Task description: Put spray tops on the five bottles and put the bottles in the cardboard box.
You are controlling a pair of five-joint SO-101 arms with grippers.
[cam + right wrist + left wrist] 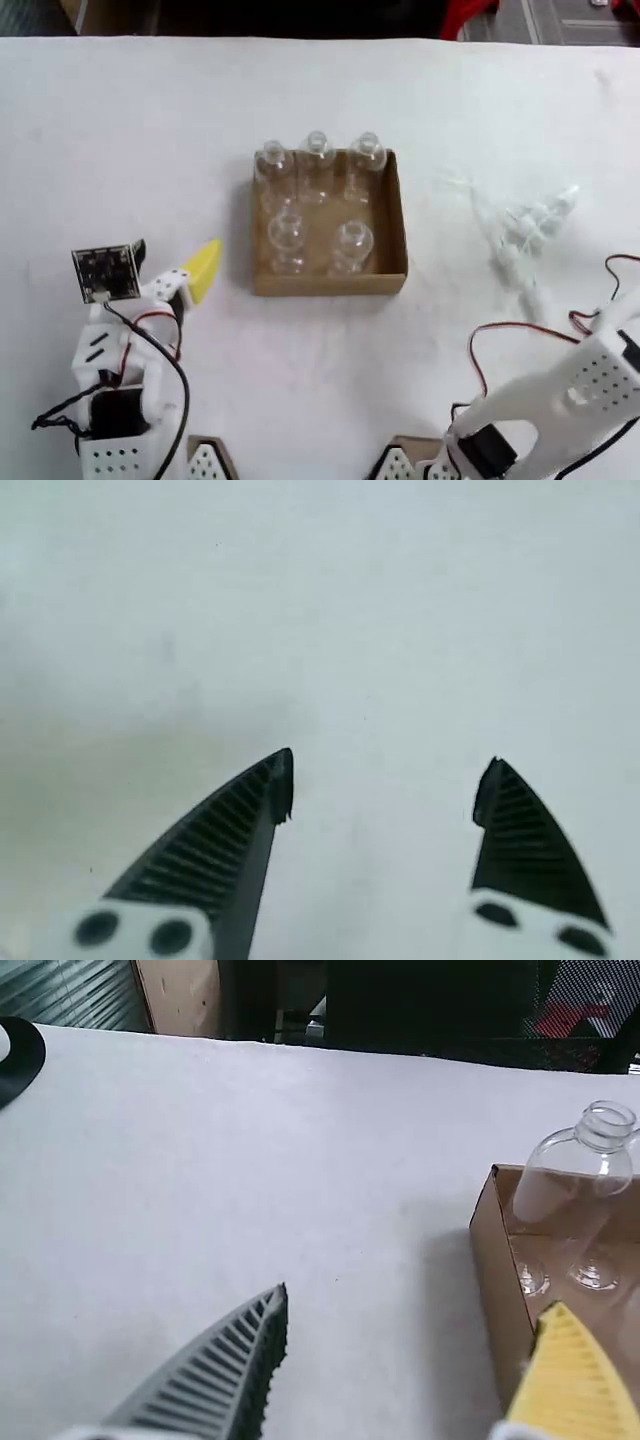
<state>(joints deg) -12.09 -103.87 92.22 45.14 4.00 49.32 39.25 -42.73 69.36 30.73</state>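
As bottles (316, 165) stand in box (330, 284), tops (525, 235) outside

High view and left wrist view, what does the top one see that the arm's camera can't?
The high view adds all five bottles standing in the box, the pile of spray tops on the table, and the other arm. The left wrist view adds the grey finger of the open left gripper, and a black round thing on the table. Both share the box, a capless bottle, the yellow finger and the white table.
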